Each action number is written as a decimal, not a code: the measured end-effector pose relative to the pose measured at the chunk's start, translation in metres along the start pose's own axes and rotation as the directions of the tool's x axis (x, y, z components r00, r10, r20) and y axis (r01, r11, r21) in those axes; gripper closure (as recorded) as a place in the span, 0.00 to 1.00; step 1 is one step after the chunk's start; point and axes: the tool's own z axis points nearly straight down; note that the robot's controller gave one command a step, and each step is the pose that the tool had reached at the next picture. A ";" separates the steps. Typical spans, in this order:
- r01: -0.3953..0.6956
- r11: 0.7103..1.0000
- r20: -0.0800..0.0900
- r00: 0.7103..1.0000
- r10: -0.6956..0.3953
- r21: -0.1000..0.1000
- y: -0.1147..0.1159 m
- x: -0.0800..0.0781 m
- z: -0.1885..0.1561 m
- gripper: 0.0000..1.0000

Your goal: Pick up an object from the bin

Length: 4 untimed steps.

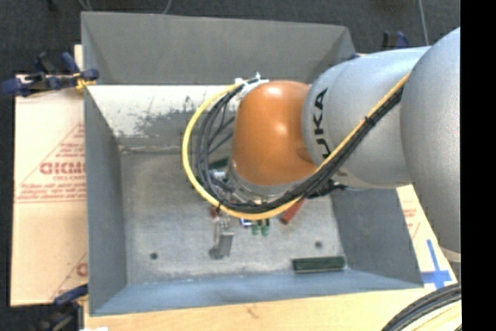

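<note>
The orange-covered wrist (267,136) hides the middle of the bin (147,198); small green and red bits (262,229) under it are too covered to name.

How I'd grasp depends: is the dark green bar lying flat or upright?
Flat: the dark green bar lies lengthwise on the bin floor.

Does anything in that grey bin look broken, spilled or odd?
Nothing broken or spilled. The bin's back wall is scuffed with dark specks, like wear. A dark green bar lies flat alone by the near wall.
</note>
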 end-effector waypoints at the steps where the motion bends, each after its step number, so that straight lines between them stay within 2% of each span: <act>1: 0.152 0.988 0.009 0.988 -0.152 0.005 -0.071 -0.049 0.085 0.00; 2: 0.151 0.989 0.004 0.989 -0.151 0.002 -0.068 -0.048 0.084 1.00; 3: 0.460 0.888 0.006 0.888 -0.460 0.008 -0.091 -0.071 -0.041 1.00; 4: 0.664 0.748 0.009 0.748 -0.664 0.009 -0.036 -0.109 -0.181 1.00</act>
